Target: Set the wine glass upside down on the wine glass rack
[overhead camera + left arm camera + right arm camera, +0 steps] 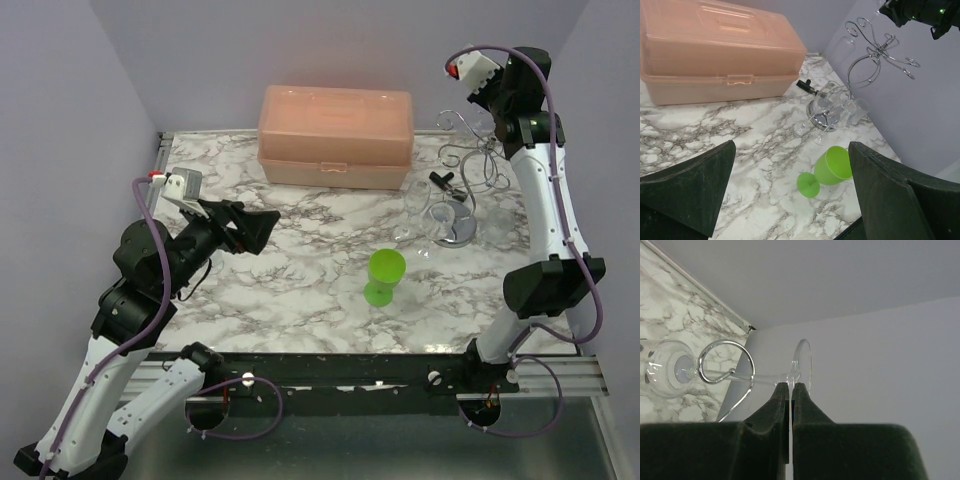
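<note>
Right gripper clamped on wine glass foot edge at wine glass rack loop; left gripper spread wide. If I release before the foot seats, it drops.

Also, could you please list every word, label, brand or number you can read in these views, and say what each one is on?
No readable text in any view.
Pink storage box: no legible lettering on the lid or latch.
Wine glass: faint pale marks on the bowl, too blurred to read.
Green goblet: plain.
</note>
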Robot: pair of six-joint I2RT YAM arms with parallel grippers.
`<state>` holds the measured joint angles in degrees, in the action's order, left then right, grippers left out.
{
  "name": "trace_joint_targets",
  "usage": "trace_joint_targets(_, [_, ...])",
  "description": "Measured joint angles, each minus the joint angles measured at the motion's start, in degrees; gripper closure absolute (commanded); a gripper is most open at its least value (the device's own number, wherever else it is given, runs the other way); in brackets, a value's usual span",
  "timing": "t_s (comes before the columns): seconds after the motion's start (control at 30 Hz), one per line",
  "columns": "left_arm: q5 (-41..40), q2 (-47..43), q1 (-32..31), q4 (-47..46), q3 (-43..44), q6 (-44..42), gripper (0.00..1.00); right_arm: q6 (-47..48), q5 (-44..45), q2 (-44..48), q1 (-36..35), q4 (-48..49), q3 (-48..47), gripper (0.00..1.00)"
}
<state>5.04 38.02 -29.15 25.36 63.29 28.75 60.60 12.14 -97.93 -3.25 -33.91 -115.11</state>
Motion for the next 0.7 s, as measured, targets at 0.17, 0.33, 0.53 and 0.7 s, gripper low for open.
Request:
trace_joint_targets(0.17, [0.0, 0.6, 0.2, 0.0, 0.0, 0.0, 0.01, 0.0, -0.5, -3.1, 0.0, 0.9, -1.0, 1.00])
trace_joint_targets(0.33, [0.0, 0.8, 0.3, 0.0, 0.0, 0.0, 0.02, 0.0, -3.0, -3.8, 0.0, 1.1, -1.3, 1.00])
trace_joint_targets(0.53, [0.0, 0.9, 0.3, -0.9, 0.0, 0.2, 0.01, 0.6, -7.2, -3.7, 0.0, 1.2, -0.8, 1.00])
trace_joint_targets(0.7, [0.0, 1.0, 0.4, -1.8, 0.0, 0.5, 0.02, 1.4, -10.4, -3.1, 0.0, 1.0, 0.7, 0.99])
